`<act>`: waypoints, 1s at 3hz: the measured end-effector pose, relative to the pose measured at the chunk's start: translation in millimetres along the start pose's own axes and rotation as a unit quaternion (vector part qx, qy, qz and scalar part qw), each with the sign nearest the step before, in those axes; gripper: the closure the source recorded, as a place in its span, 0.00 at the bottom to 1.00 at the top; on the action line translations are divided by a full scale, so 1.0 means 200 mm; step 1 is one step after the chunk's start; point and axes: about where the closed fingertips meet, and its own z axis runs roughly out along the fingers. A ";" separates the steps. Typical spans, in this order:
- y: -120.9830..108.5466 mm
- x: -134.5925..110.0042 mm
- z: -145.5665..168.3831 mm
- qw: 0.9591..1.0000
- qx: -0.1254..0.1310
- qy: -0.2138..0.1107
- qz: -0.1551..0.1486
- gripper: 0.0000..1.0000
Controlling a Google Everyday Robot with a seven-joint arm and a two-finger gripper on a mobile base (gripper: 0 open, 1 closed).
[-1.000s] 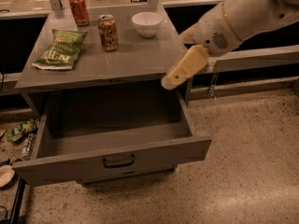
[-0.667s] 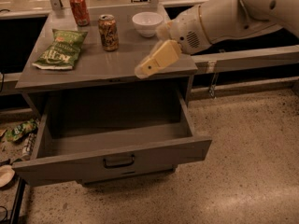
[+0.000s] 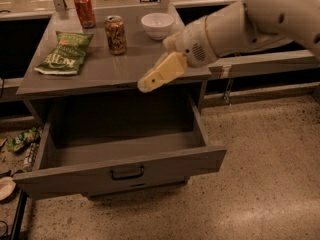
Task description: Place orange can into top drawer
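The orange can (image 3: 115, 34), with a mottled tan-orange and brown label and a silver top, stands upright on the grey cabinet top (image 3: 110, 66), left of centre. The top drawer (image 3: 122, 166) is pulled wide open below it and looks bare inside; its front panel has a dark pull handle (image 3: 127, 173). My gripper (image 3: 144, 85) reaches in from the right on a white arm. Its cream fingers hang over the cabinet's front edge, to the right of and nearer than the can, apart from it and holding nothing.
A plainer red-orange can (image 3: 84, 10) stands at the back left. A green chip bag (image 3: 65, 53) lies at the left. A white bowl (image 3: 157, 25) sits behind the gripper. Litter (image 3: 20, 140) lies on the floor at the left.
My arm has swung left, moving the gripper from beyond the cabinet's right corner to over its front edge, closer to the orange can. Nothing on the cabinet has moved.
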 end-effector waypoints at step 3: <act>-0.34 0.12 0.39 0.985 0.147 -0.057 0.064 0.00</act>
